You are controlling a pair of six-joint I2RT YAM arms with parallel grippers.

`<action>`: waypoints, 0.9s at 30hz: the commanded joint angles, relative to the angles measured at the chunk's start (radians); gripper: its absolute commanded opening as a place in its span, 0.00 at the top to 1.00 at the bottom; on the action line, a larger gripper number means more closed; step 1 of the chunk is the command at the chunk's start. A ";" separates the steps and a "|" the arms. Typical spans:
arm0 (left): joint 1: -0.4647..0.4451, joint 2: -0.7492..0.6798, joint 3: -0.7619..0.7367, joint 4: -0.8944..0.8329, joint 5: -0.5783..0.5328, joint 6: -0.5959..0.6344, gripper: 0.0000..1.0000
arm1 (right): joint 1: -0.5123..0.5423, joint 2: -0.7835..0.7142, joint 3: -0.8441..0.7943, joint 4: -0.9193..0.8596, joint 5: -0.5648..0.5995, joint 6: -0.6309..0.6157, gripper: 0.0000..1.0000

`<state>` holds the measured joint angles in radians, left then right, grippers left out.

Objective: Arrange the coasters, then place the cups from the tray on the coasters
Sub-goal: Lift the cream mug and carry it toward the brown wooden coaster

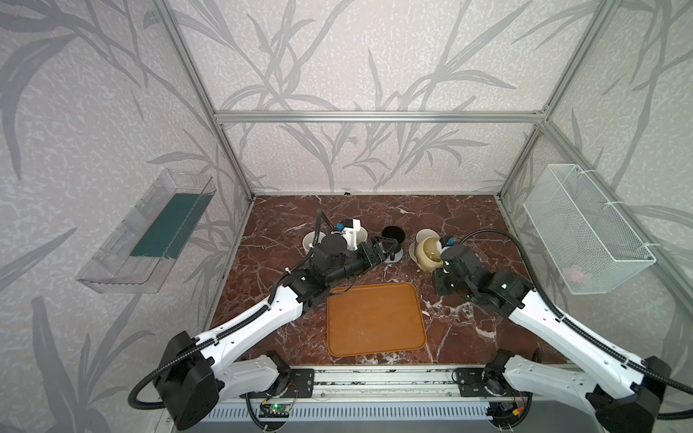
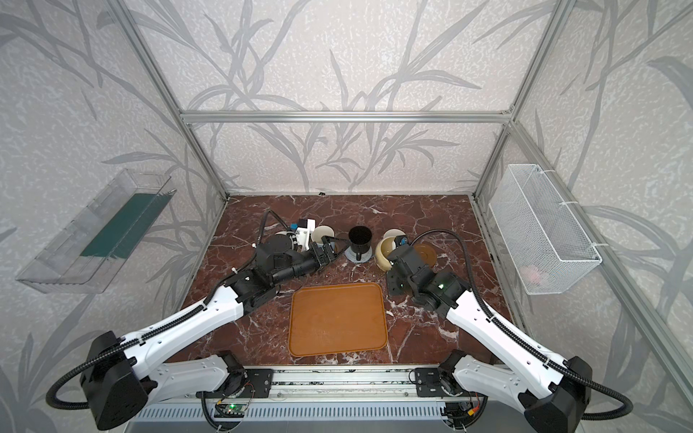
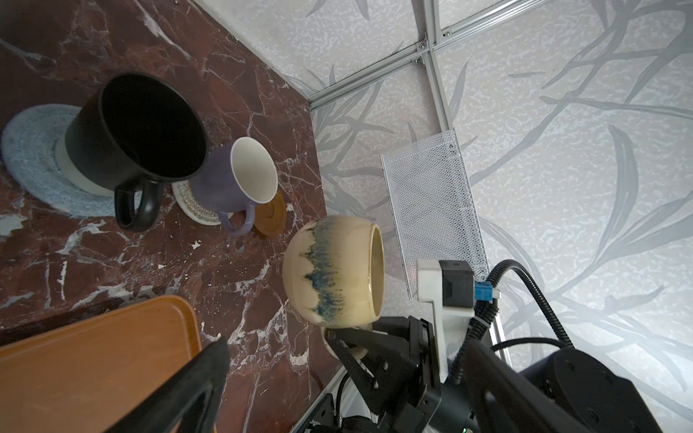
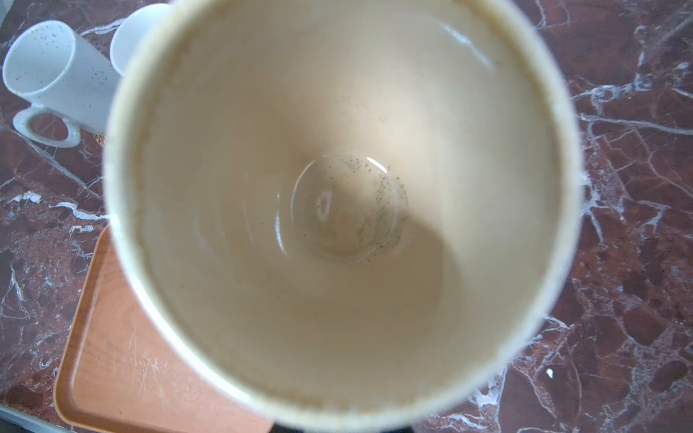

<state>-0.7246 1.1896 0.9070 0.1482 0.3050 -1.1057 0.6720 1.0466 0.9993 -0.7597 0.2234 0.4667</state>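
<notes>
Right gripper (image 3: pixel 343 337) was clamped on the handle of the cream cup (image 3: pixel 330 270), its jaws drawn together on it. The cup was tipped a little toward that arm and, in the left wrist view, seemed lifted off the table (image 1: pixel 468 225). The right wrist view looked straight down into its pale inside. In both top views the cup hung past the far right corner of the tray (image 1: pixel 375 318), just in front of the lavender cup (image 1: pixel 425 236) and beside the brown coaster (image 2: pixel 425 255).

Left gripper (image 2: pixel 333 248) stood wide apart and held nothing. Its fingers were just left of the black cup (image 2: pixel 360 236); whether they touched it could not be told. The black cup stood upright on the blue coaster (image 2: pixel 369 256), handle toward the tray. The lavender cup stood upright on the beige coaster (image 3: pixel 187 204), with the brown coaster just beside that one.

The tray lay flat near the front of the table, between the two arms. The pale blue cup (image 4: pixel 56 71) and white cup (image 4: pixel 131 37) stood side by side at the left end of the row, partly hidden behind the left arm in both top views. What they stood on could not be made out.
</notes>
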 commanded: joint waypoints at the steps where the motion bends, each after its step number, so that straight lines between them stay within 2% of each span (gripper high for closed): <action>1: -0.001 0.016 0.086 -0.042 -0.029 0.062 0.01 | -0.060 -0.004 0.072 0.032 -0.036 -0.069 1.00; 7: -0.005 0.098 0.192 -0.048 -0.026 0.079 0.01 | -0.149 0.004 0.109 0.077 -0.090 -0.096 1.00; 8: -0.010 0.111 0.214 -0.063 -0.030 0.096 0.04 | -0.163 0.009 0.117 0.077 -0.105 -0.096 1.00; 11: -0.042 0.138 0.302 -0.201 -0.115 0.184 0.02 | -0.199 0.033 0.135 0.073 -0.145 -0.095 1.00; 17: -0.045 0.245 0.389 -0.224 -0.071 0.175 0.01 | -0.272 0.083 0.148 0.090 -0.215 -0.083 1.00; 27: -0.049 0.436 0.584 -0.319 -0.007 0.240 0.01 | -0.404 0.186 0.201 0.120 -0.279 -0.114 1.00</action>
<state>-0.7696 1.5909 1.4361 -0.1368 0.2665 -0.8997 0.2974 1.2358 1.1366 -0.7471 -0.0216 0.3824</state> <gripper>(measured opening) 0.994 0.193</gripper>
